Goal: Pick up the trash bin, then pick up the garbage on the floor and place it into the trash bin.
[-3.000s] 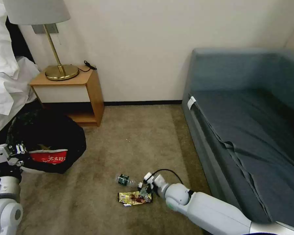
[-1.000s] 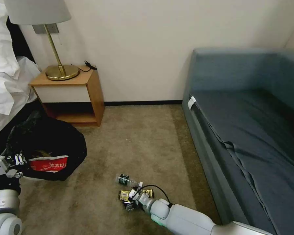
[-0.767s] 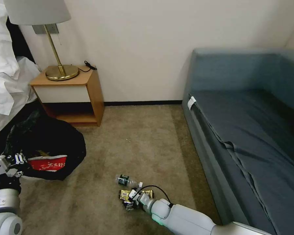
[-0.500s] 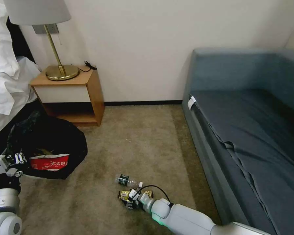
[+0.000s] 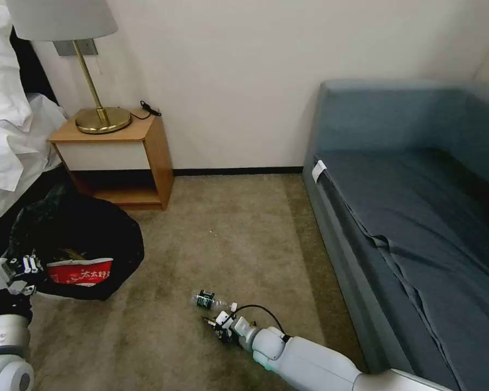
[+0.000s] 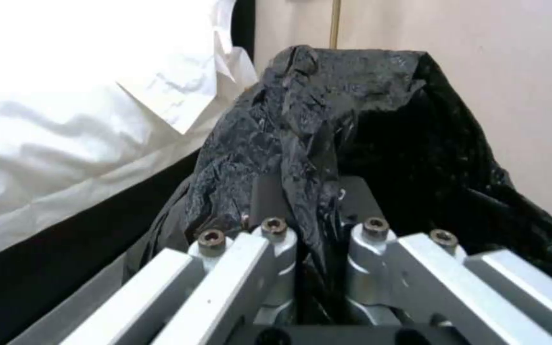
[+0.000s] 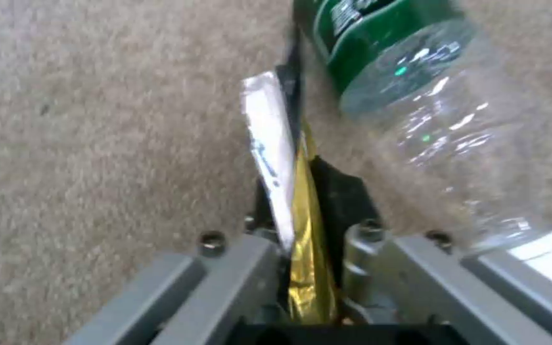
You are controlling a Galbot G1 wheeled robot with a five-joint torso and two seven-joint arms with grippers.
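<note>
Right gripper (image 7: 304,268) pinches the shiny gold snack wrapper (image 7: 304,211); left gripper (image 6: 314,244) grips the black-lined white bin (image 5: 76,244). Next: carry it over.

white Chinese characters, unreadable, on red wrapper (image 5: 79,271)

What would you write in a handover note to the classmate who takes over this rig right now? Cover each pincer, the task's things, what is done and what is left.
Left pincer: shut on the black liner of the trash bin, held at the robot's left near the bed.
Right pincer: shut on the gold wrapper, low over the carpet.
Bottle: lying on the carpet beside the right pincer.
Done: bin in hand; red-and-white wrapper inside it.
Left: put the gold wrapper in the bin, then the bottle.
</note>
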